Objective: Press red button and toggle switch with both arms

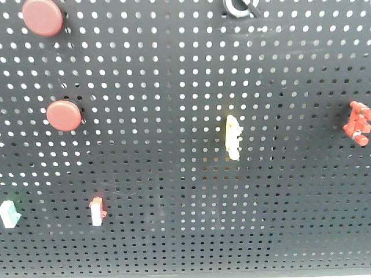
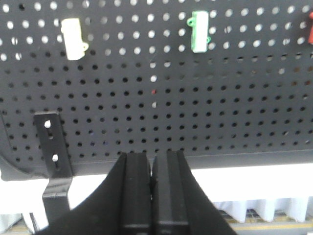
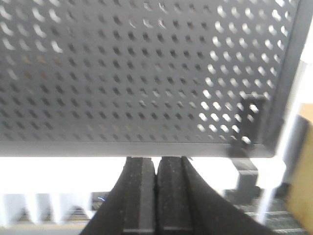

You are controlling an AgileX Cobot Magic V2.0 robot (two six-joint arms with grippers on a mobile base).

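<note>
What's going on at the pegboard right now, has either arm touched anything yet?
Nothing is being touched. Both grippers, left and right, are shut on nothing and sit low, below the pegboard's bottom edge. The two red buttons at the board's upper left have no gripper near them. A toggle switch isn't clearly identifiable.

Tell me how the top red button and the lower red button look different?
The top red button sits at the very top edge of the board, so part of it is cut off in the front view; the lower red button shows whole. The top one sits further left; the lower one a bit to the right. The top one looks slightly bigger. Both are round, smooth, plain red, and stick out from the same black board full of holes.
</note>
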